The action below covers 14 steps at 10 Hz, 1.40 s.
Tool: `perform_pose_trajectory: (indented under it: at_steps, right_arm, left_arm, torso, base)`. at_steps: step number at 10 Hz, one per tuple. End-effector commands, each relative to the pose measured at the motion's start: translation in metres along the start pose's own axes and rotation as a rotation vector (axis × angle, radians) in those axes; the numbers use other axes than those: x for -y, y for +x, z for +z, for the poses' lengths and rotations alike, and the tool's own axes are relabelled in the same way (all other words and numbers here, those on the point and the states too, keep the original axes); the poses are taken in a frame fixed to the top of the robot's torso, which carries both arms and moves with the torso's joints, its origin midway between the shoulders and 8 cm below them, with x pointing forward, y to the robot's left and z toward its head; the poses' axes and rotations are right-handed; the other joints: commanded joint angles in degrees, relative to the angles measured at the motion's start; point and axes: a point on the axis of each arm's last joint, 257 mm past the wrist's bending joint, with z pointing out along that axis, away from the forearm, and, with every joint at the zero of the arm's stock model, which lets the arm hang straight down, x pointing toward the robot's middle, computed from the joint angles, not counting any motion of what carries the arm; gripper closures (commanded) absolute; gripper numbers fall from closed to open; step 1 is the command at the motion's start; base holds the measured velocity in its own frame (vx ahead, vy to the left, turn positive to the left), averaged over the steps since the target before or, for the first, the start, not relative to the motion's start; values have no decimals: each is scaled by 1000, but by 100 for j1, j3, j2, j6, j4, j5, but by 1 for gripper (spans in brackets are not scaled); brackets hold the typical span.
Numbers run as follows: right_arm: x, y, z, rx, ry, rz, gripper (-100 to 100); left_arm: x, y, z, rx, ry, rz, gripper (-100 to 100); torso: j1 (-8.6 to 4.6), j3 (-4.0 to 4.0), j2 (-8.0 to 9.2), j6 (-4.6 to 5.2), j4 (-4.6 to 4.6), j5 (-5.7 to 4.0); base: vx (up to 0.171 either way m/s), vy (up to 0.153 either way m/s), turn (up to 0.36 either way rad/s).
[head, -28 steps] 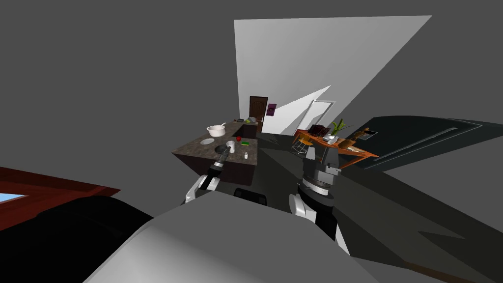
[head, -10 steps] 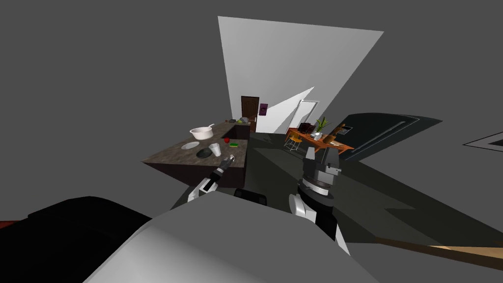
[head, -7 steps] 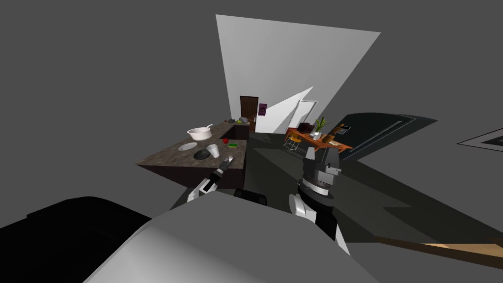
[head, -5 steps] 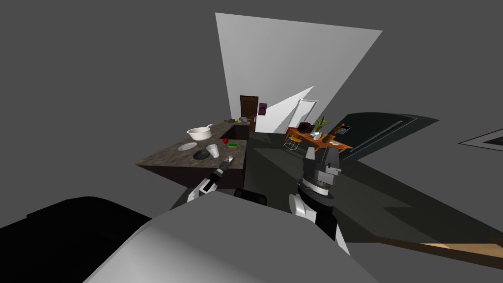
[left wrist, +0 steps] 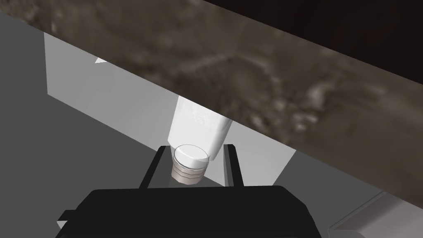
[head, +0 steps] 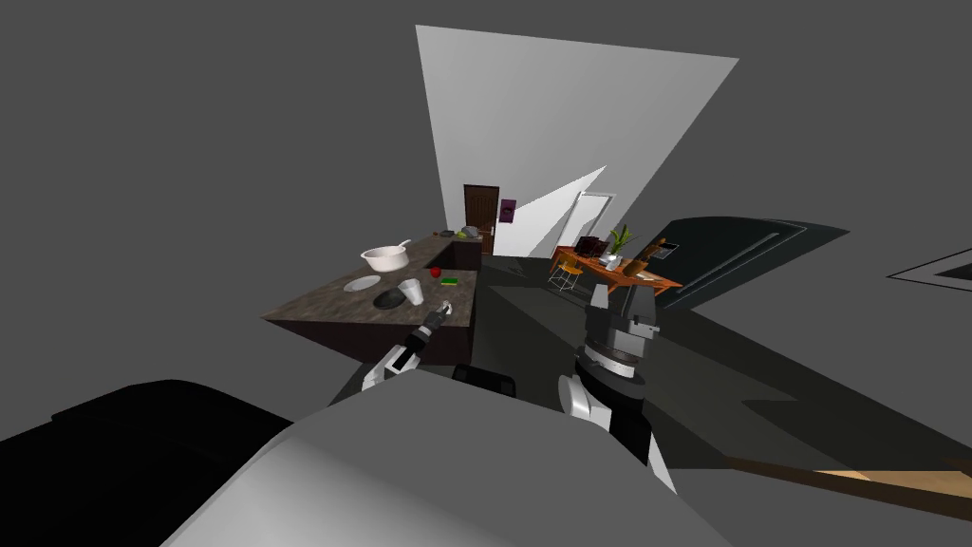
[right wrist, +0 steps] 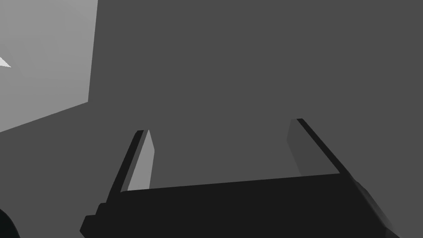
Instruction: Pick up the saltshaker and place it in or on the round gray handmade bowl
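Two thin fingers point(left wrist: 230, 163) of the left gripper point(left wrist: 196, 148) are seen clenched on the saltshaker point(left wrist: 200, 124), one pressed against each side just beyond its cap. The saltshaker is drawn white, with a pale ribbed cap turned toward the gripper's dark body. Its far end is pointed at the desk point(left wrist: 264, 86), whose mottled brown stone top is seen from close by. Whether that far end touches the desk's edge cannot be told.

In the head view the left gripper is seen at the desk's near right corner, with the saltshaker showing as a small white speck at its tip. The round dark grey bowl point(head: 389, 298) is found on the desk, near the gripper and to its left. A white cup point(head: 412, 291) is set just beside the bowl, roughly between it and the gripper. Farther back on the desk, a white plate point(head: 362, 283) and a white pot point(head: 384, 257) with a handle are seen, and to their right a small red item point(head: 436, 272) and a small green item point(head: 450, 280) lie near each other.

The right gripper point(right wrist: 221, 126) is held raised to the right of the desk and well apart from it. It is released, with its fingers spread wide.
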Motion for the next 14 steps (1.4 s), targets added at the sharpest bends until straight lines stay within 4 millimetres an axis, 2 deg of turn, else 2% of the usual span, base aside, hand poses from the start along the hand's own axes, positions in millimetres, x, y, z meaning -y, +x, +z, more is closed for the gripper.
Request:
perform_pose_trajectory:
  at_steps: [1, 2, 3, 4, 8, 14]
  right_arm:
    - [0, 0, 0, 0, 0, 0, 0]
    - [0, 0, 0, 0, 0, 0, 0]
    - [0, 0, 0, 0, 0, 0, 0]
    - [0, 0, 0, 0, 0, 0, 0]
    - [0, 0, 0, 0, 0, 0, 0]
    - [0, 0, 0, 0, 0, 0, 0]
  left_arm:
    - [0, 0, 0, 0, 0, 0, 0]
    - [0, 0, 0, 0, 0, 0, 100]
    - [0, 0, 0, 0, 0, 0, 0]
    - [0, -5, -3, 0, 6, 8, 100]
    - [-10, -30, -11, 9, 11, 41, 100]
    - [-15, -74, -16, 22, 33, 82, 100]
  torso:
    - [0, 0, 0, 0, 0, 0]
    - [0, 0, 0, 0, 0, 0]
    - [0, 0, 0, 0, 0, 0]
    - [1, 0, 0, 0, 0, 0]
    - [35, 57, 100, -11, 20, 1]
    - [61, 37, 59, -5, 16, 3]
  base:
    - [0, 0, 0]
    - [0, 0, 0]
    - [0, 0, 0]
    - [-94, -17, -30]
    - [-205, 63, -9]
    - [-130, 136, -13]
